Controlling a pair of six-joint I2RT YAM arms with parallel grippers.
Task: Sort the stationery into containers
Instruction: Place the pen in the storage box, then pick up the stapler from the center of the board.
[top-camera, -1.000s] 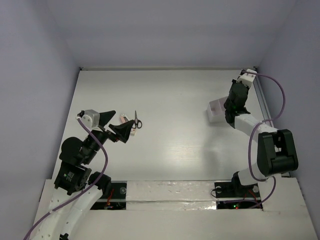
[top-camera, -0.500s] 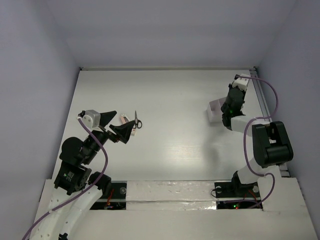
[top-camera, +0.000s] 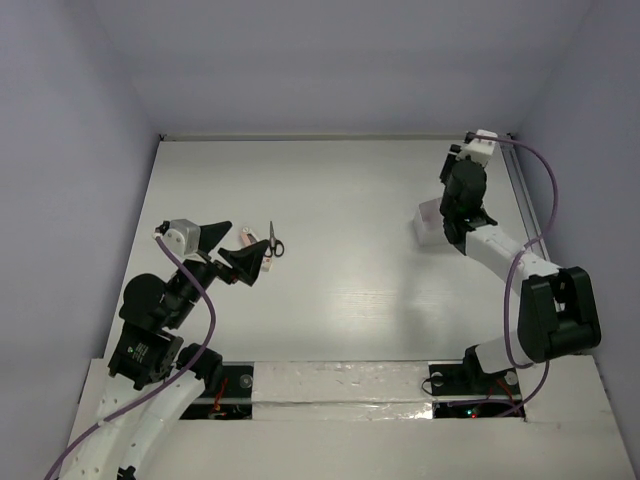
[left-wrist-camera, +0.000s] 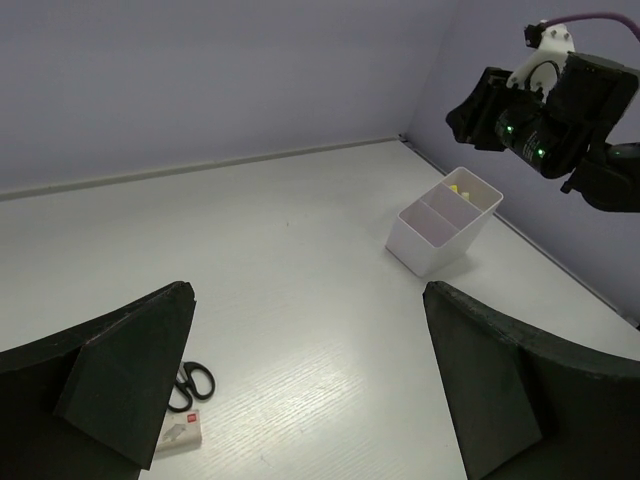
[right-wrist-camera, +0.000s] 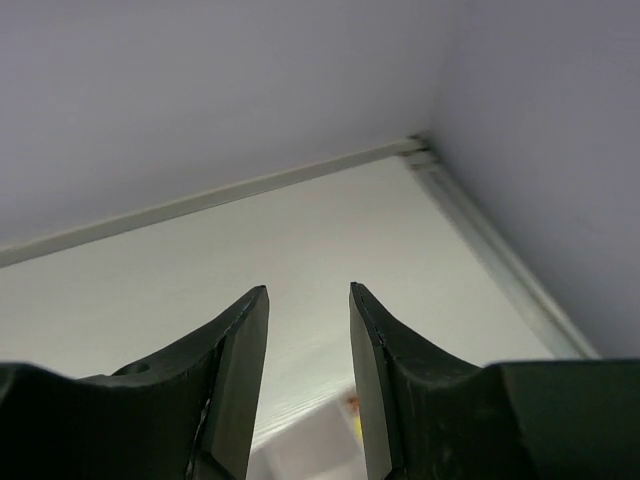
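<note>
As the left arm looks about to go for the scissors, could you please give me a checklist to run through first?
1. The left hand is open and empty: ok.
2. The scissors lie flat just ahead of the left hand, with nothing on top: ok.
3. The small pale block is clear of the scissors' handles: cannot tell, they lie very close together.
4. The box is upright with its top open: ok.
5. The right hand is open and holds nothing: ok.
6. The space above the box is free for a drop: not ok, the right hand hangs over it.
</note>
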